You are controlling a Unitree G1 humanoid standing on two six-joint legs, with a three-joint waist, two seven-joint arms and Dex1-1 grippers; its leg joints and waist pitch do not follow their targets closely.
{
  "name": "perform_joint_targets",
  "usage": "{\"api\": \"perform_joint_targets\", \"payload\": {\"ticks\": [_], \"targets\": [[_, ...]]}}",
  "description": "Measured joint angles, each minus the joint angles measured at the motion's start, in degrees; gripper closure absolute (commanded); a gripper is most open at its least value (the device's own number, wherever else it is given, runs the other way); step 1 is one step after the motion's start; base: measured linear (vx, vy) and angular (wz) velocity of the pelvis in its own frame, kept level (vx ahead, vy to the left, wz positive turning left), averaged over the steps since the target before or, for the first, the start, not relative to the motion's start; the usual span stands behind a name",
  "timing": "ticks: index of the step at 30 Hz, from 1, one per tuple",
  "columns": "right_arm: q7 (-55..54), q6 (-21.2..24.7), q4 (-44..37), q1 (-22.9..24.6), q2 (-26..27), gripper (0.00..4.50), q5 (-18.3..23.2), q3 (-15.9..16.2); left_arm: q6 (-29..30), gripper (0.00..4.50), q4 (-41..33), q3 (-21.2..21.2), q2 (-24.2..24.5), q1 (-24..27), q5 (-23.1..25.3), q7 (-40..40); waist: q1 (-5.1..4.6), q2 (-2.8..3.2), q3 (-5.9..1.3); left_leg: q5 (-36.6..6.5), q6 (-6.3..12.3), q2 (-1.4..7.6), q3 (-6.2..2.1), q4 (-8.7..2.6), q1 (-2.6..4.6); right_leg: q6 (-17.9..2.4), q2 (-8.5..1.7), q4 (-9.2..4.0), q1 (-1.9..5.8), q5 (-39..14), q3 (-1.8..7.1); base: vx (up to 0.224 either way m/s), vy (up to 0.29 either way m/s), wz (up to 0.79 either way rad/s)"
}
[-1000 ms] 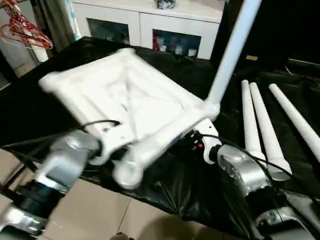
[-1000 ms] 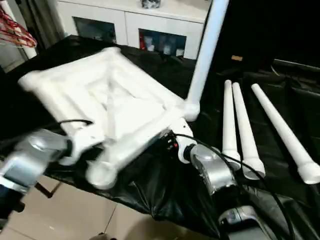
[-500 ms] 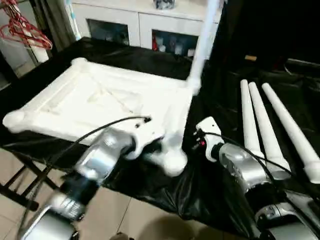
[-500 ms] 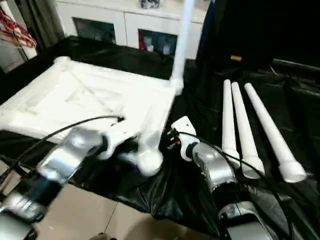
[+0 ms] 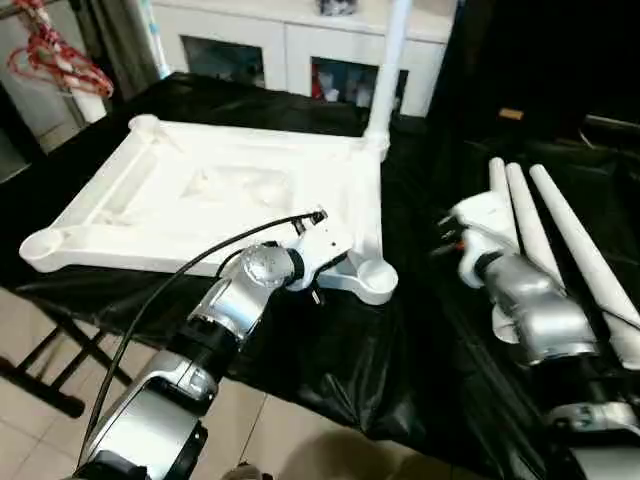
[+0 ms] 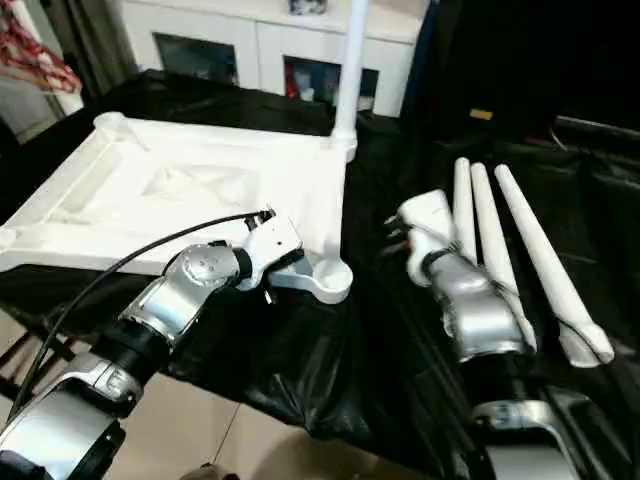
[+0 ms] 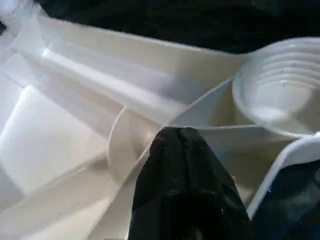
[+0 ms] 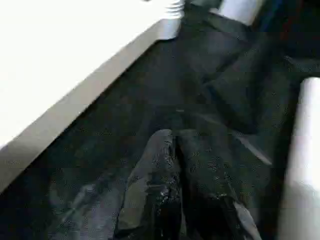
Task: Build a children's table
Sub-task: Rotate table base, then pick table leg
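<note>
1. The tabletop (image 5: 215,195) lay upside down, ribbed underside up, flat on the black-covered table (image 5: 350,340).
2. One leg (image 5: 388,65) stood upright in the far corner socket on my right side.
3. The near right corner socket (image 5: 372,281) was open, its stepped inner rings clear in my left wrist view (image 7: 282,95).
4. My left pincer (image 7: 185,165) sat on the tabletop's near edge, just beside that socket. Fingers were together, touching the ribbing, with nothing between them.
5. In the head view the left pincer (image 5: 318,268) sat under the white wrist block at the tabletop's near rim, with a black cable looping back along my forearm.
6. My right pincer (image 8: 172,150) was closed on nothing and hung over the black cover between the tabletop's right edge and the loose legs.
7. Three loose legs (image 5: 545,250) lay side by side on the table to my right, wide ends toward me. My right forearm overlapped the nearest one.
8. A white cabinet (image 5: 290,45) with glass doors stood behind the table. Red hangers (image 5: 55,60) hung at far left.
</note>
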Motion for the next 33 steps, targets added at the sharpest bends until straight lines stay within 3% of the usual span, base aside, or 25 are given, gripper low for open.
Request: {"api": "perform_joint_targets", "payload": {"ticks": [1, 5, 8, 14, 21, 27, 33], "targets": [[-1.03, 2.51, -1.96, 0.42, -0.02, 3.87, 0.39, -1.04, 0.23, 4.18, -2.01, 1.07, 0.02, 0.63, -1.13, -0.41, 0.01, 0.08, 0.05, 0.01, -0.01, 0.01, 0.0, 0.0, -0.01, 0.0, 0.0, 0.01, -0.01, 0.0, 0.0, 0.0, 0.0, 0.0], [-5.19, 10.95, -6.64, 1.09, -0.99, 3.58, 1.14, -4.73, 2.74, 3.89, -11.53, 5.7, 1.81, 2.74, -7.01, -5.31, -0.02, 0.28, 0.0, -0.01, -0.05, 0.0, 0.02, -0.01, 0.03, 0.0, 0.0, 0.0, 0.0, 0.0, 0.03, 0.0, 0.0, 0.0], [-7.8, 16.93, -7.57, -0.17, -1.75, 3.37, 1.14, -6.97, 6.36, 3.66, -20.48, 6.47, 4.35, 6.42, -12.73, -12.31, -0.11, 0.49, 0.06, -0.01, -0.08, 0.0, 0.04, -0.01, 0.06, 0.0, 0.0, 0.01, 0.0, 0.0, 0.05, 0.0, 0.0, 0.0], [-9.08, 20.95, -6.51, -2.96, -2.8, 2.86, 1.32, -8.61, 12.17, 3.15, -27.89, 5.08, 6.24, 7.75, -17.48, -20.23, 0.02, 0.65, 0.16, 0.02, -0.12, -0.01, 0.05, -0.01, 0.09, 0.01, 0.0, 0.04, 0.02, 0.01, 0.07, 0.0, 0.0, 0.0], [-10.33, 25.17, -2.84, -3.35, -3.06, 2.25, 1.63, -9.81, 17.8, 2.55, -34.17, 4.43, 6.99, 8.64, -20.37, -21.96, -0.04, 0.64, 0.17, 0.02, -0.12, -0.01, 0.07, -0.02, 0.05, 0.02, 0.0, 0.03, -0.01, 0.01, 0.07, 0.0, 0.0, 0.0], [-10.8, 26.44, -1.62, -4.68, -3.57, 1.81, 1.62, -10.08, 20.71, 2.21, -36.58, 4.42, 8.11, 9.55, -21.33, -22.43, -0.18, 0.61, 0.18, 0.07, -0.18, 0.0, 0.08, -0.02, 0.1, 0.05, 0.01, 0.06, 0.0, 0.04, 0.08, 0.0, 0.0, 0.0], [-9.32, 29.74, 0.21, -5.29, -3.94, 1.21, 2.05, -9.82, 21.4, 1.56, -36.8, 4.36, 8.49, 9.58, -21.34, -22.43, 0.01, 0.55, 0.21, 0.09, -0.18, -0.01, 0.09, -0.01, 0.07, 0.07, 0.0, 0.05, 0.01, 0.04, 0.09, 0.0, 0.0, 0.0]]}}
